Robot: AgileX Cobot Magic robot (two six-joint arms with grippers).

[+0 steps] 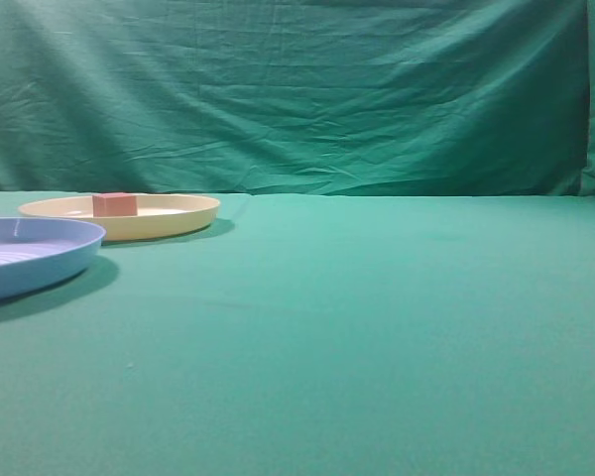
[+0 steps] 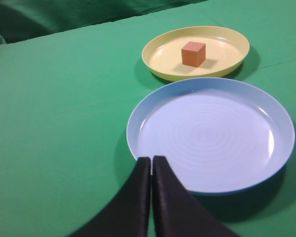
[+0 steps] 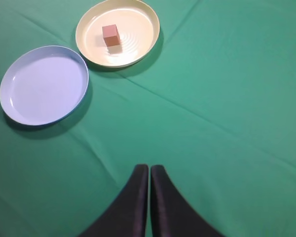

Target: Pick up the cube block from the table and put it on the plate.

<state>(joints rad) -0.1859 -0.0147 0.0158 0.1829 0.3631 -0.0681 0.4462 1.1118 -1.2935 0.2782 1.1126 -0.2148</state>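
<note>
Nearest, the left gripper (image 2: 152, 159) and the right gripper (image 3: 149, 167) hang with jaws pressed together, holding nothing. Beyond lies the light blue plate (image 2: 281, 148), bare. Farthest on the green counter (image 1: 377, 327), the cube block (image 2: 193, 53) sits inside the cream plate (image 2: 160, 66), so the task looks finished.

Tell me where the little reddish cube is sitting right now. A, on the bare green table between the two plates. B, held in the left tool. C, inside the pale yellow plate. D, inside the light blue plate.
C. The reddish cube rests inside the pale yellow plate, near its middle; the light blue plate holds nothing, and both tools, left and right, are shut with nothing between their fingers.
</note>
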